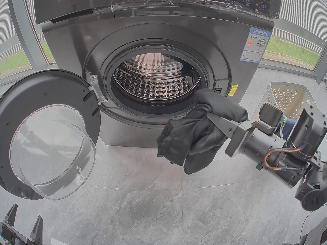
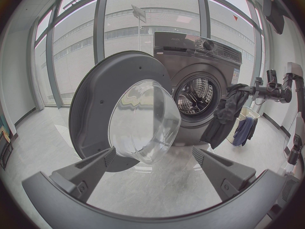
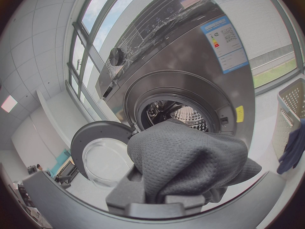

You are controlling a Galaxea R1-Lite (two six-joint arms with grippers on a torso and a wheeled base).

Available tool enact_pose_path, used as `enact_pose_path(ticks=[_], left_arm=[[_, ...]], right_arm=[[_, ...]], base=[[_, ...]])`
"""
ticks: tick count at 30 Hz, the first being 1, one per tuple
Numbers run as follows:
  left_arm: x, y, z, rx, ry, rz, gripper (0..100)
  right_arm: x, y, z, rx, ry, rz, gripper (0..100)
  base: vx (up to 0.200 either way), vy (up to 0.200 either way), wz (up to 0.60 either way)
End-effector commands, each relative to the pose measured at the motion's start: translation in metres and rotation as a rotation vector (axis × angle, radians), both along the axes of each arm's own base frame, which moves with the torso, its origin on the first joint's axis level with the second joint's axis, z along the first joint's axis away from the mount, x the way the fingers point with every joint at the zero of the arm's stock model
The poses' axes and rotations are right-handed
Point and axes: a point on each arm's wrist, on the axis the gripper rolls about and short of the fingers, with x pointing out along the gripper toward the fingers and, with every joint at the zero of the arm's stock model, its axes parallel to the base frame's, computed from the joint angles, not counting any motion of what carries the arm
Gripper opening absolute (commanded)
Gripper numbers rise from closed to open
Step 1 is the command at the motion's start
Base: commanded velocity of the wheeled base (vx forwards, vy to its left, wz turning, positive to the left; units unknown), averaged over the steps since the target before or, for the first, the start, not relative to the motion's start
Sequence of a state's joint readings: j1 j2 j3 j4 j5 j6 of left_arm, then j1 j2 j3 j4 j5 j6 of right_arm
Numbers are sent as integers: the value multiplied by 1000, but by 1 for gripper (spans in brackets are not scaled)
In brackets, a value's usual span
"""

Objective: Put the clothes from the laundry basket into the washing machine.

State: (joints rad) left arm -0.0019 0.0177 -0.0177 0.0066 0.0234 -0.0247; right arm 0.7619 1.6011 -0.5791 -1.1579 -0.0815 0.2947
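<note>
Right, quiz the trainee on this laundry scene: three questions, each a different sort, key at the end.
1. True or false: the door of the washing machine is shut.
2. What does the right gripper hold? A: a dark grey garment. B: the door. C: nothing.
3. Fill the gap: the jaws of the left gripper stand ____, with nothing between them.

Key: 1 false, it is swung wide open; 2 A; 3 open.
</note>
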Motion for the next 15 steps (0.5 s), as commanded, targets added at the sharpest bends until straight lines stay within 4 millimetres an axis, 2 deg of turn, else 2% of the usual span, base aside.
enact_pose_path(ticks=[1, 2, 5, 6, 9, 10, 15], left_arm=[[0, 0, -5, -4, -4, -5, 100], [0, 0, -4, -9, -14, -6, 100], [-11, -1, 48, -33, -215, -43, 100], [-9, -1, 57, -32, -204, -83, 100], [-1, -4, 61, -26, -129, -223, 100], [6, -7, 58, -36, -61, -325, 100], [32, -11, 60, -70, 118, -505, 100]], right_arm=[[22, 29, -12, 10, 9, 12, 0], [24, 31, -13, 14, 5, 12, 0], [29, 37, -14, 29, -11, 15, 0], [31, 38, -14, 34, -16, 15, 0], [36, 47, -15, 45, -27, 21, 0], [37, 53, -14, 60, -40, 34, 0], [30, 64, -13, 71, -52, 76, 0]], base=[[0, 0, 0], [0, 0, 0], [0, 0, 0], [0, 0, 0], [0, 0, 0], [0, 0, 0], [0, 0, 0]])
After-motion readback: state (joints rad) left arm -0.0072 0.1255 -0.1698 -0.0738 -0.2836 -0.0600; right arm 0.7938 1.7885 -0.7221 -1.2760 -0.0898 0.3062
